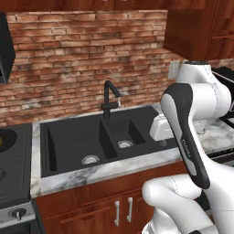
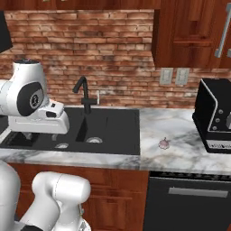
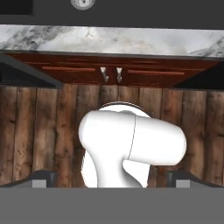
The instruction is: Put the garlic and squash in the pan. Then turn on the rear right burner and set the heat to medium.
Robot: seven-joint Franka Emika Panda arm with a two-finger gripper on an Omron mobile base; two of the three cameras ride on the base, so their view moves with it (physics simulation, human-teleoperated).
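Your gripper (image 3: 111,178) is hanging wide open and holding nothing, aimed down at the floor in front of the cabinets, with the hand sitting short of the near edge of the sink (image 1: 73,137). The garlic (image 2: 164,143) is lying alone on the counter (image 2: 180,131) right of the sink, between it and the toaster (image 2: 215,116), well apart from the hand. You cannot tell where the squash is lying, and the dark round rim at the far left on the stove (image 1: 13,183) is probably the pan (image 1: 2,140), though too little of it is showing to be sure. The bulb is small and rounded, so if you are closing off-centre it is likely squirting out of the jaws and rolling toward the basin or off the near edge. Swinging right from this folded pose, you are risking a clip on the faucet (image 2: 84,92) or the toaster. Carrying left, you are crossing the whole sink, and a loose pinch is dropping the garlic into it. Later, the stove knobs are looking alike, so you are risking lighting the wrong burner
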